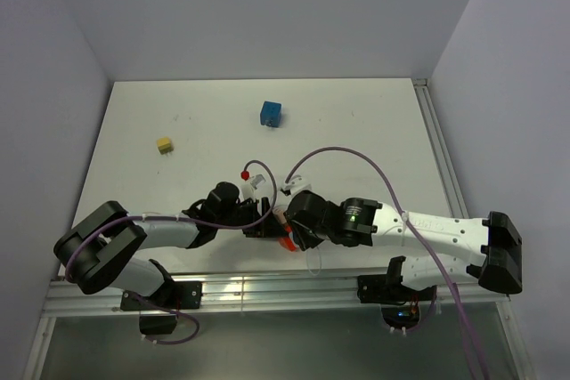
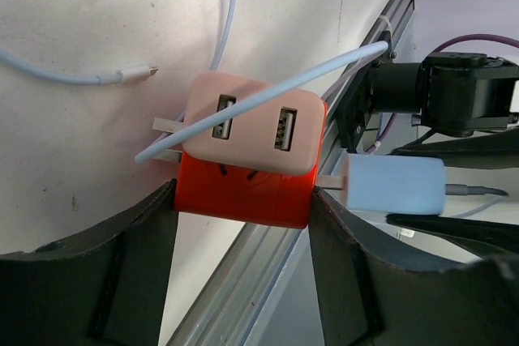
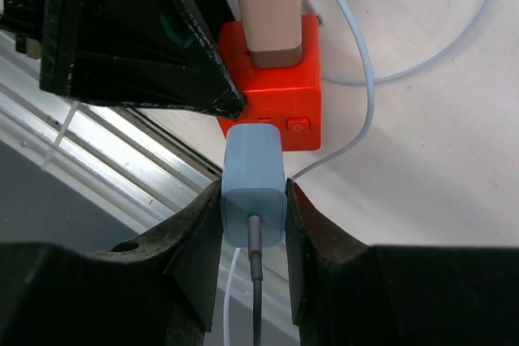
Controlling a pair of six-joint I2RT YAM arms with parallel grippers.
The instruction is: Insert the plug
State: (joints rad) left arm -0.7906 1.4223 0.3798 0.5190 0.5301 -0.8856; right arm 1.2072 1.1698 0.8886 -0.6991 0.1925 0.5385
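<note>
From the overhead camera I see both arms folded inward over the near edge of the table, the left gripper and right gripper nearly meeting at a red socket cube. A blue block and a small yellow piece lie well apart from them, farther back. On the left wrist camera, the left gripper is clamped on the red socket cube, one finger against each side. A pink USB charger sits plugged into the cube's top, with a white cable looping across it. The blue plug is just beside the cube, a metal prong bridging the small gap; I cannot tell how deep it goes. On the right wrist camera, the right gripper is clenched on the blue plug, whose front end meets the red socket cube below the pink USB charger.
</note>
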